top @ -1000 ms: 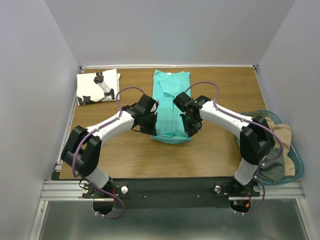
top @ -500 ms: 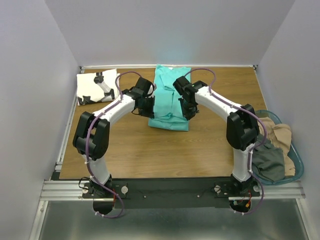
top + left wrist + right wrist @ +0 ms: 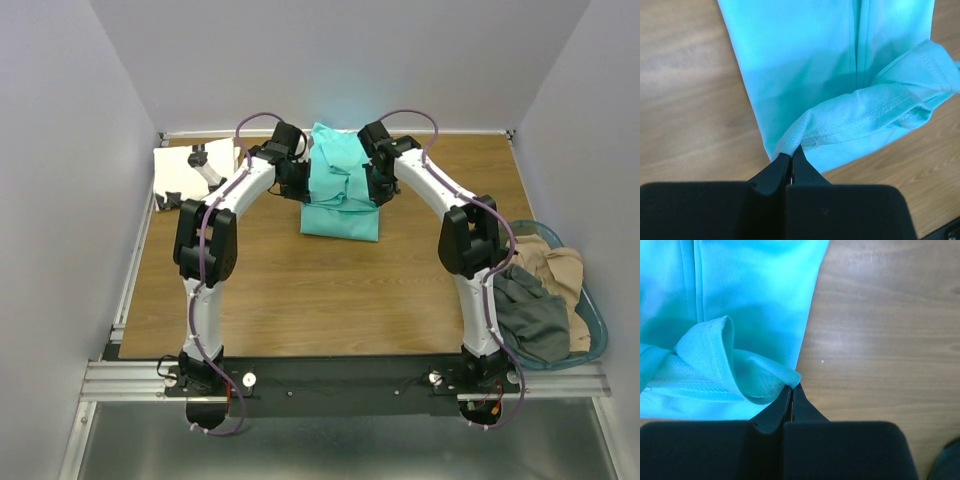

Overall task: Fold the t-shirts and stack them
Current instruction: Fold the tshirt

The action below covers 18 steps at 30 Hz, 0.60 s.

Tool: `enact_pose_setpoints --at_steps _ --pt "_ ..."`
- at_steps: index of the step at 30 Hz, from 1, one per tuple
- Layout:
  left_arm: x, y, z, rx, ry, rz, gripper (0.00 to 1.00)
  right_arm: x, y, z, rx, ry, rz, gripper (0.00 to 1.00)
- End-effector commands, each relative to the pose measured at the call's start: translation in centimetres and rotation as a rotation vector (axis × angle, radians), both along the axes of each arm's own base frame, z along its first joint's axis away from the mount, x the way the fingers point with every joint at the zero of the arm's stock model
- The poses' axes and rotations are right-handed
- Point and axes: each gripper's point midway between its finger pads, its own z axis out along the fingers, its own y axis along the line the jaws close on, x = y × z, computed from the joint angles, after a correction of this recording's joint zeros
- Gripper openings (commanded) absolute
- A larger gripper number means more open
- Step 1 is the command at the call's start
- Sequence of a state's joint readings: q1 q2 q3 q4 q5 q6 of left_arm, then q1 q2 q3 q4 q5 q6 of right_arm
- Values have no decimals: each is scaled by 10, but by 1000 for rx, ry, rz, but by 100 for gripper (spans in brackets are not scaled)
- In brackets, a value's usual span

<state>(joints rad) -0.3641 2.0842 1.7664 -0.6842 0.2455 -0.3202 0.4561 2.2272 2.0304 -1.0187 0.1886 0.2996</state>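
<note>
While the left gripper (image 3: 791, 155) and right gripper (image 3: 791, 390) each pinch a hem corner, the far end of the bright turquoise cloth t-shirt (image 3: 340, 215) lies just ahead of both, along its long axis.

Right gripper (image 3: 792, 392) jaws pressed together, pinching a stitched hem corner of turquoise t-shirt (image 3: 755, 295), lifted hem curled in a loop just left of the grip, flat shirt layer beneath, bare wood table (image 3: 880, 330) on the right.
</note>
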Motion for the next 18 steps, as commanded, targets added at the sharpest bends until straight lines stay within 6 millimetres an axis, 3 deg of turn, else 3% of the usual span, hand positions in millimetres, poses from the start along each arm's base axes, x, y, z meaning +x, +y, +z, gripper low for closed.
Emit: enact_pose_setpoints --at_steps 1,5,6,13,18 --pt "19 6 -2 -15 14 -10 0 18 -7 -5 10 8 11 0" --pt "40 -1 6 -72 -10 -31 0 37 -21 -15 54 18 -27 0" --pt "42 -2 -3 -76 6 -37 0 39 -22 -18 66 21 -28 1" --pt "63 6 -16 -101 20 -14 0 68 -19 -18 164 -10 -24 0" --pt "72 6 -18 -144 14 -21 0 77 -7 -19 220 -18 5 0"
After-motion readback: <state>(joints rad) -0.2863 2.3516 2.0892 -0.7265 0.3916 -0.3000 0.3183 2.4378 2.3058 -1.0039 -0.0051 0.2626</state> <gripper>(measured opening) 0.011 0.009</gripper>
